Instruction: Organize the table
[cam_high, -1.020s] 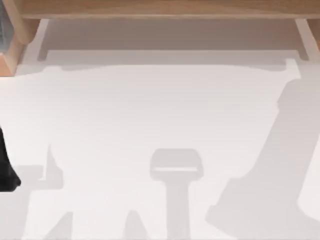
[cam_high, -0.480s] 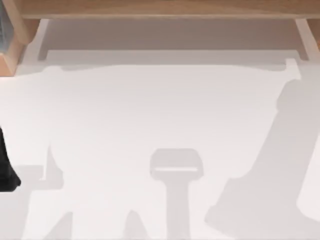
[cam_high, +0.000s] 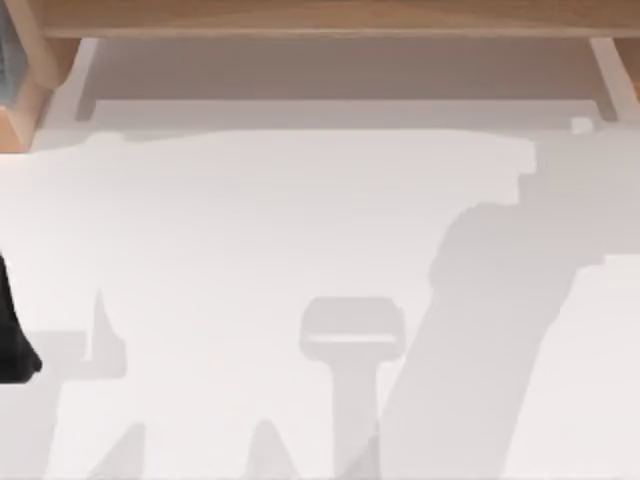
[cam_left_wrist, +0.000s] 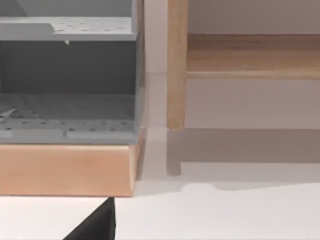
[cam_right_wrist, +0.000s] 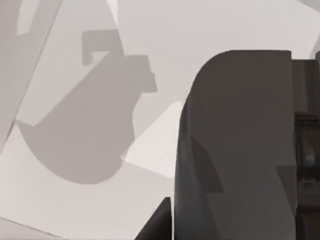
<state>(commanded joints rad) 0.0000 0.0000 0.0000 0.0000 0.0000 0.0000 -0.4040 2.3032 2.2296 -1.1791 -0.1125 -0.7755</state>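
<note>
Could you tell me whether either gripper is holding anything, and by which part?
It cannot be told: over the table, one fingertip of each gripper is in view, and no held object is visible.

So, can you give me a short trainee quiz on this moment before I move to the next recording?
1. True or false: the table is white, with a light wooden frame along its far edge.
2. In the left wrist view, the base under the grey shelf unit is: A wooden, B metal, C glass.
3. Fill in: the large arm shadow falls on the top view's ___ half of the table.

Key: 1 true; 2 A; 3 right.
</note>
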